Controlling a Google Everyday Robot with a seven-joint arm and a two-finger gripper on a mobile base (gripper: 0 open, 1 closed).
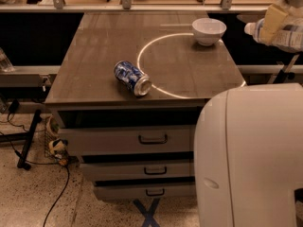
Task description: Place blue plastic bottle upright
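Observation:
The blue plastic bottle [289,36] is a clear bottle with a white cap. It is held on its side in the air at the upper right, cap pointing left, beyond the table's right edge. My gripper [271,23], with tan fingers [268,18], is shut around the bottle near its neck. The rest of the bottle runs out of view to the right. Bottle and gripper are right of the white bowl [209,30] and apart from it.
A blue-and-white can [132,78] lies on its side near the front middle of the brown table [94,51]. The white bowl stands at the back right. Drawers [152,139] are below. My white body [251,155] fills the lower right.

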